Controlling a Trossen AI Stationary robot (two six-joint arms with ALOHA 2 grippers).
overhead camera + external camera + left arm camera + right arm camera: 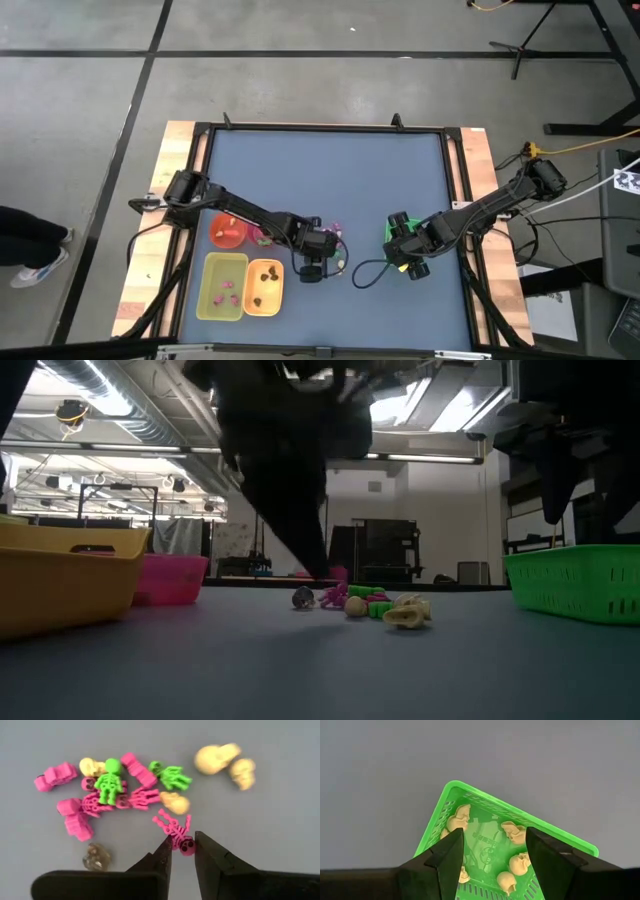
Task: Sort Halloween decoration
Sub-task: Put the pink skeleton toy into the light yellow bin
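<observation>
A pile of tiny Halloween decorations [125,785] lies on the blue table near its middle: magenta skeletons and blocks, green skeletons [110,782], cream skulls [215,759] and one dark brown skull [96,857]. My left gripper [182,842] [322,248] stands over the pile's left edge, shut on a magenta skeleton [175,827]. My right gripper [495,832] [408,252] hangs open above the green tray [470,800], which holds several cream skulls [457,817]. My left gripper pinches the magenta skeleton by its skull end [186,846] between its two fingertips, coming steeply from above. The body and legs stick out beyond the fingers toward the pile. Whether the skeleton is clear of the table, I cannot tell.
At the table's left stand an orange bowl [227,231], a pink bowl [262,236], a yellow-green tray [224,286] with magenta pieces and an orange-yellow tray [264,285] with dark pieces. The green tray [392,230] is at the right. Bare blue surface lies toward the far edge.
</observation>
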